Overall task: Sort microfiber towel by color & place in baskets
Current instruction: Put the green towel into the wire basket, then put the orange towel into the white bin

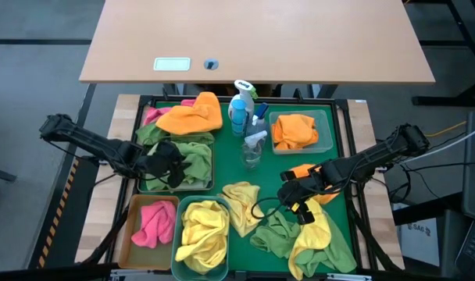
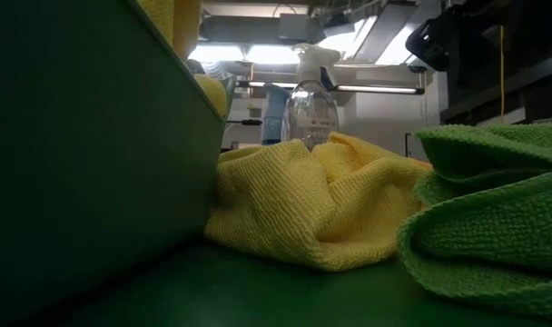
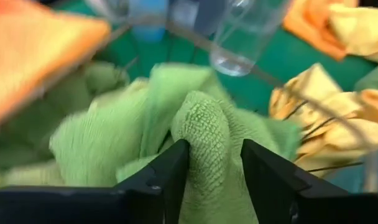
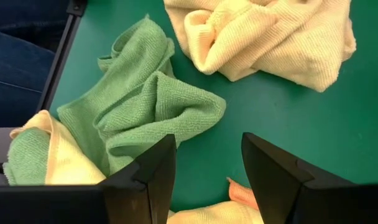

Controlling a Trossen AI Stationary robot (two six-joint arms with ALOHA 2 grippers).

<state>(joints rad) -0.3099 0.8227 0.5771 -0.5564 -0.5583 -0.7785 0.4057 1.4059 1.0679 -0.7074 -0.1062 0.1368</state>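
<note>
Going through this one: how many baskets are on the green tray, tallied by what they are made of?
Plastic baskets: 3 (amber-tan basket, teal basket, clear basket)
Wire-mesh basket: 1
Total: 4

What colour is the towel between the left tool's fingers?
Green: the towel between the left tool's fingers shows best in the left wrist view.

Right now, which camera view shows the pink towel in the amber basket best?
The high view: the pink towel lies fully visible inside the amber basket. The low view and both wrist views do not show it.
</note>
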